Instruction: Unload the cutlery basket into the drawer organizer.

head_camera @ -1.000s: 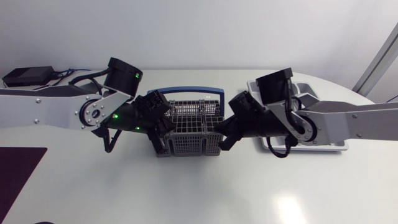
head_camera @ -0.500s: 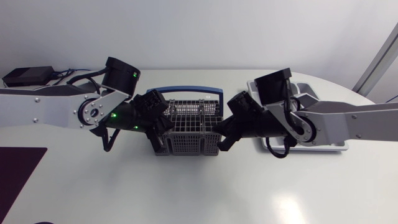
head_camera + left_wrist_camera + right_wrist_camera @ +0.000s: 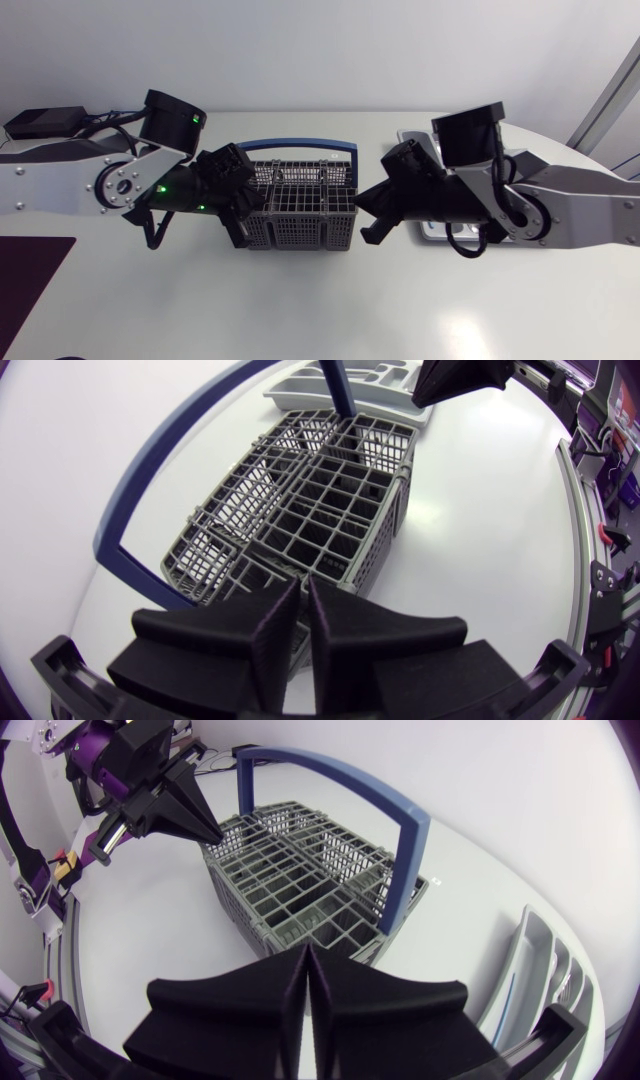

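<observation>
Both pincers are basically pressed together on nothing: the left gripper point(image 3: 300, 588) has its tips right at the near rim of the cutlery basket point(image 3: 300, 205), the right gripper point(image 3: 305, 958) sits just off the opposite end, and the drawer organizer point(image 3: 540, 970) lies beside it.

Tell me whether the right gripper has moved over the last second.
Yes. The right gripper drew back rightward, away from the cutlery basket, which stayed put.
</observation>
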